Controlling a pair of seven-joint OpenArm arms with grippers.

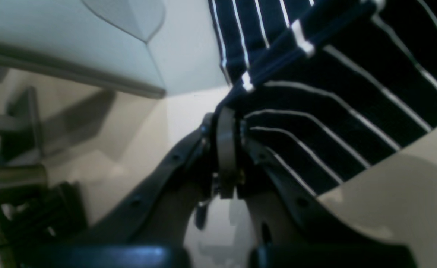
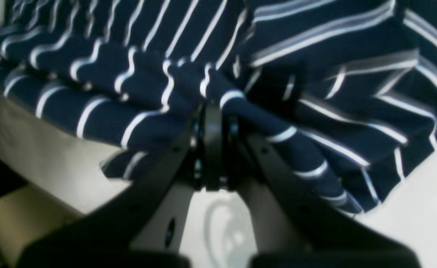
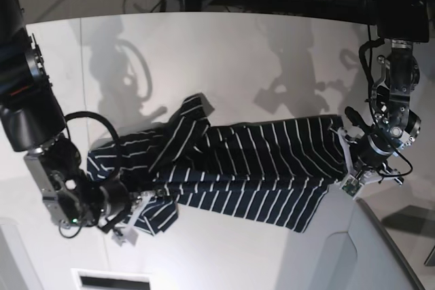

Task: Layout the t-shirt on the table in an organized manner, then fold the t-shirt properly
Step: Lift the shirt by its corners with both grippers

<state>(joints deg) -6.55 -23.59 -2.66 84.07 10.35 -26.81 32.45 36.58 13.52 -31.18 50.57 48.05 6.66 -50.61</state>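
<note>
The dark navy, white-striped fabric t-shirt lies stretched across the middle of the smooth white tabletop, still rumpled, one sleeve flipped over. We judge layout underway and folding not begun. Our left tool pinches the shirt's right-hand edge, jaws clamped on cloth. Our right tool sits at the bunched left end, jaws narrow with fabric between them.
</note>
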